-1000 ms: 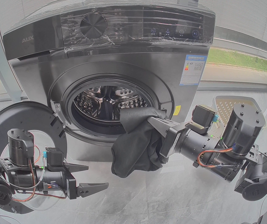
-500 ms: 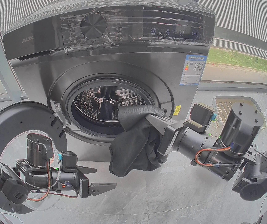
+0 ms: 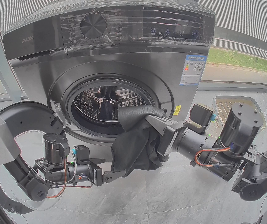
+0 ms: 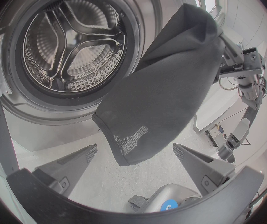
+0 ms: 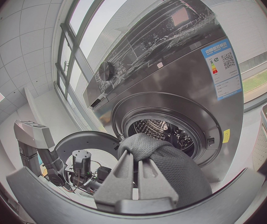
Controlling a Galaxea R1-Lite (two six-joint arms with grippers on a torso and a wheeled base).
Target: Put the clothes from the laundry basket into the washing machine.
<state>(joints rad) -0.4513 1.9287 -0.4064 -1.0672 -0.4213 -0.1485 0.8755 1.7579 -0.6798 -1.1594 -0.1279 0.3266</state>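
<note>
The right gripper is clamped on a dark garment, holding its top at the lower right edge of the washer's open port. The rest of it hangs below the port, outside the drum. The left gripper, jaws spread, sits below the port, at the garment's hem. The drum looks bare, so I judge nothing is loaded yet. The basket stands beside the washer, mostly hidden by the arm.

Washing machine: blue label (bars, QR code) above-right of drum; yellow sticker right; brand word above-left.
</note>
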